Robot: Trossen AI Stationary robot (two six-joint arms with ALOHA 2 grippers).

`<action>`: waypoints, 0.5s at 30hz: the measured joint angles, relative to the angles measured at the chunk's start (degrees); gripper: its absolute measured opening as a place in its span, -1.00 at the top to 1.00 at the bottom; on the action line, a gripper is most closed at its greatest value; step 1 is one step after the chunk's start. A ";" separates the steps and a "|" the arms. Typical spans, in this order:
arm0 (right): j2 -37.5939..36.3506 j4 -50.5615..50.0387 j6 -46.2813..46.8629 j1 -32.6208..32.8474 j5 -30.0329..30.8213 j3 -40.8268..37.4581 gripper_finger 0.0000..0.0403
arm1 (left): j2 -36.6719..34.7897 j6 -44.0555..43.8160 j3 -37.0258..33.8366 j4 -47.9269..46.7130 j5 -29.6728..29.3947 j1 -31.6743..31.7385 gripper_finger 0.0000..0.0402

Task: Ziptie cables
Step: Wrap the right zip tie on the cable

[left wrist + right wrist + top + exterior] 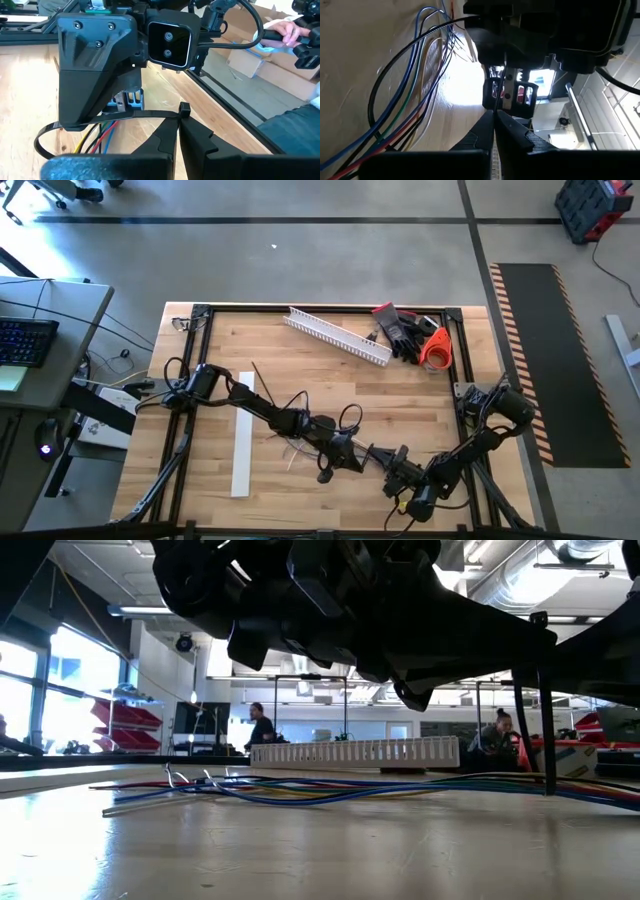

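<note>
Left gripper [177, 131], dark fingers pressed together, pinching the thin black ziptie strap [150, 114] just beside its small square head; seen in the high view at lower centre of the frame [348, 460], nose to nose with the right gripper [385, 463]. Right gripper fingers likewise pressed together [494, 120], clamped on the thin dark strap that runs straight up between the tips toward the left arm's wrist camera housing. Strap looping out from the left fingertips in a wide black arc, passing around the bunch of thin blue, green, red and yellow cables [395, 125]; loop loose, standing well clear of the wires. Cables lying flat on the pale wooden tabletop [300, 350] at lower centre of the high view [300, 442], running under both grippers, and stretching as a low coloured band across the middle of the low view [330, 787]. Flat plain white strip [243, 435] lying lengthwise at centre left, near the left arm. White slotted plastic channel [337, 334] lying diagonally at upper centre, well apart from the cables. Black gloves [400, 330] and an orange tool [436, 347] at upper right, beside the channel's end. People in the room beyond, middle of the low view.
</note>
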 joint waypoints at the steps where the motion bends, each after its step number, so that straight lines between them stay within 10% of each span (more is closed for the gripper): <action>1: 0.00 -0.29 -0.05 0.06 -0.13 0.26 1.00 | 0.00 -0.25 0.00 0.00 0.00 0.00 1.00; 15: -0.02 -3.09 -3.31 0.53 -0.89 1.01 1.00 | 0.00 -0.76 0.00 0.00 -0.02 0.05 1.00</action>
